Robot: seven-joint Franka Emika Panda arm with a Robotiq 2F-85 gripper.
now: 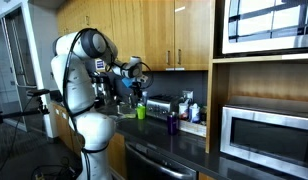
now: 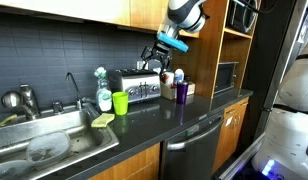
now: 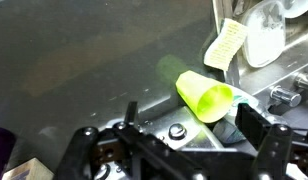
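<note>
We see our gripper [image 2: 157,55] hanging wide open and empty above the toaster [image 2: 137,88]. The green cup [image 2: 120,102] stands upright on the counter [image 2: 184,125], just beside the toaster's front corner, well below the gripper.

Bright green cup [image 2: 120,102], purple cup [image 2: 181,92] (possibly violet), black countertop [image 2: 164,125], yellow sponge [image 2: 102,120].

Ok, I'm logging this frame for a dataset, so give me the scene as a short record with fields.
end effector: open, holding nothing, raised above the counter
nearest below: green cup, upright, by the toaster
also on counter: purple cup
by sink: sponge
</note>
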